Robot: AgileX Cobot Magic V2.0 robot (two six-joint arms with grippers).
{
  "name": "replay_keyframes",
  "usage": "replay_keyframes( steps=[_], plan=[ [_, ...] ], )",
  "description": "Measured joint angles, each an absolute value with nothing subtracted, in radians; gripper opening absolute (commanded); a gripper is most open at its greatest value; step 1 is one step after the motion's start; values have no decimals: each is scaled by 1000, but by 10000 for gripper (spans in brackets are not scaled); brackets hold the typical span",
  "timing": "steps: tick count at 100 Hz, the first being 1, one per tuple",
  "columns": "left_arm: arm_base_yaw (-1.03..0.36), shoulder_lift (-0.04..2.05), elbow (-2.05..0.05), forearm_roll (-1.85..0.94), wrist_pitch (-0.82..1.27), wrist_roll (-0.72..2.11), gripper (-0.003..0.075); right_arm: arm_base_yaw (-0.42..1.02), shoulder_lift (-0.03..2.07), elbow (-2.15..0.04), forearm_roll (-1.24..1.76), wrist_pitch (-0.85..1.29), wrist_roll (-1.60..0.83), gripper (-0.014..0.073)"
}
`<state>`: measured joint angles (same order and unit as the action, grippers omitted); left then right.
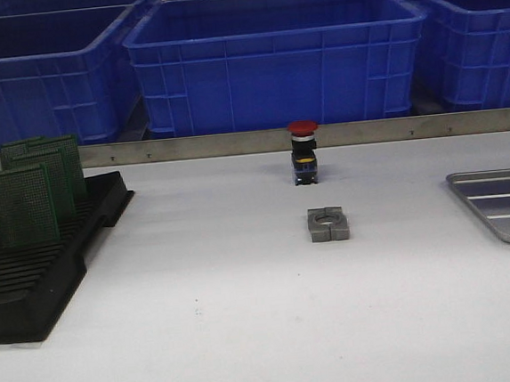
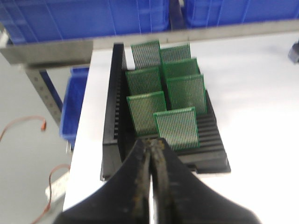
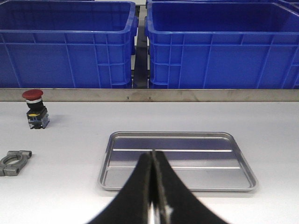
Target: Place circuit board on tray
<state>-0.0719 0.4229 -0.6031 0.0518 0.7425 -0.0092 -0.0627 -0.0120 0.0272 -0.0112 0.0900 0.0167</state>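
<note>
Several green circuit boards (image 2: pixel 177 128) stand upright in a black slotted rack (image 2: pixel 114 140); they also show at the left of the front view (image 1: pixel 24 204). My left gripper (image 2: pixel 152 142) is shut and empty, its tips still well back from and above the nearest board. The silvery tray (image 3: pixel 177 161) lies empty on the table, and its corner shows at the right edge of the front view (image 1: pixel 502 205). My right gripper (image 3: pixel 153 154) is shut and empty, hovering well back from the tray. Neither gripper shows in the front view.
A red-capped push button (image 1: pixel 304 153) and a grey metal clamp (image 1: pixel 328 224) sit mid-table between rack and tray. Blue plastic crates (image 1: pixel 270 60) line the back behind a metal rail. The table's left edge (image 2: pixel 77 154) drops off beside the rack.
</note>
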Motion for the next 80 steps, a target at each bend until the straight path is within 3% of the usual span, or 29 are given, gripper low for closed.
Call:
replay_keyframes(
  steps=[5,12,24,31,52,80],
  plan=[
    [-72,496,-647,52,766,-9,4,-63,-12,27,-11,90,17,-61],
    [-72,587,-701,52,801,0,91,-63,-12,27,-11,90,17,-61],
    [-72,737,-790,30,840,67,332,-63,-12,27,-11,90,17,-61],
    [-72,817,-840,0,857,146,427,-63,-12,27,-11,90,17,-61],
    [-72,1051,-989,-99,933,496,439,-63,-12,27,-11,90,17,-61],
    [-72,1309,-1102,-238,1032,1239,439,-63,-12,27,-11,90,17,-61]
  ],
)
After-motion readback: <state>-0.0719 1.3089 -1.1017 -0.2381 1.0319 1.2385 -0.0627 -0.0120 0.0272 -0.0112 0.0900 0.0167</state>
